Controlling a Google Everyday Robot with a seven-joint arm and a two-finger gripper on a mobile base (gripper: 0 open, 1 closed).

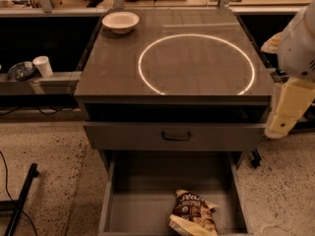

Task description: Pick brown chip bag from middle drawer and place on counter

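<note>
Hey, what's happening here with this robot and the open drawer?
A robot arm is set to fetch the brown chip bag from the open middle drawer. The bag lies on the drawer floor near the front, untouched. The gripper hangs to the right of the cabinet, beside the counter edge and well away from the bag. A white bowl sits at the counter's back left.

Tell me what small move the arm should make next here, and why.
Probably lower the hand and swing it left toward the chip bag. The hand hangs just off the counter's right edge, above the level of the counter top, well apart from the bag, which lies untouched near the front of the open drawer.
</note>
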